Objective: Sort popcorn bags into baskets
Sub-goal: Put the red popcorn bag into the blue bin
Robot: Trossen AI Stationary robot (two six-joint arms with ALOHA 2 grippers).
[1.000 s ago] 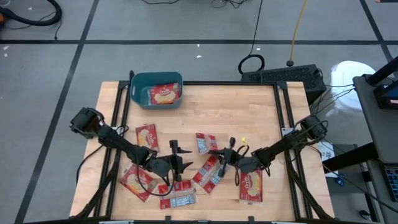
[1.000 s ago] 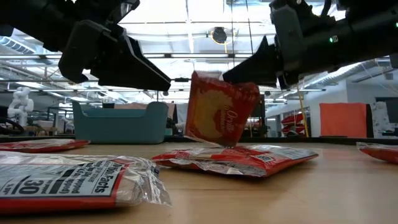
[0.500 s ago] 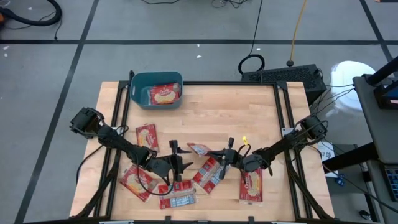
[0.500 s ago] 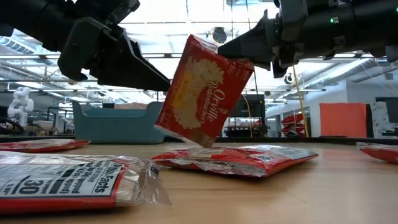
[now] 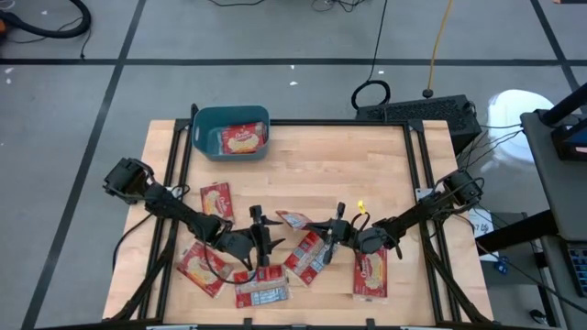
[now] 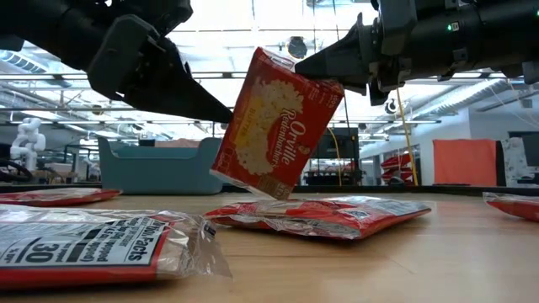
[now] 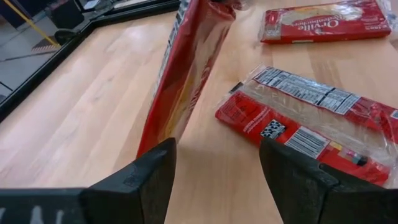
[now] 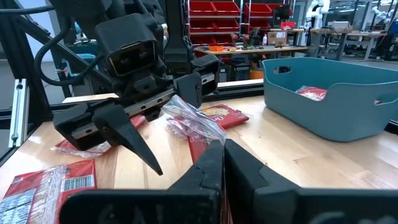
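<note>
Overhead view: a pale wooden work surface (image 5: pixel 367 165) is carrying flat red rectangular popcorn bags. A small teal-blue plastic basket (image 5: pixel 206 124) with rounded corners is sitting at the 11 o'clock corner, with one red packet (image 5: pixel 243 138) lying inside. The right gripper (image 5: pixel 323 226) is reaching toward the centre from 4 o'clock, its fingers pressed onto one lifted red popcorn bag (image 5: pixel 293 219) at its edge. The left gripper (image 5: pixel 262 241) is coming in from 8 o'clock, just beside that bag, fingers spread. Other bags are lying scattered along the 6 o'clock side, one (image 5: pixel 216 201) toward 9 o'clock.

Table-level view: the lifted bag (image 6: pixel 276 124) is hanging tilted above the surface, its yellow-cream picture face showing, pinched at its upper corner by the right gripper (image 6: pixel 330 77). The left gripper (image 6: pixel 215 105) is hovering close beside it. A crumpled bag (image 6: pixel 320 215) is lying underneath.

Left wrist view: the left gripper (image 7: pixel 217 165) is showing two dark fingers (image 7: pixel 146 177) set apart, the lifted bag (image 7: pixel 186 68) standing edge-on just beyond them. A bag with pale printed panel (image 7: pixel 311 124) is lying flat nearby.

Right wrist view: the right gripper (image 8: pixel 222 160) is closed on the bag's clear crinkled edge (image 8: pixel 193 121). The basket (image 8: pixel 336 99) is standing well apart.
</note>
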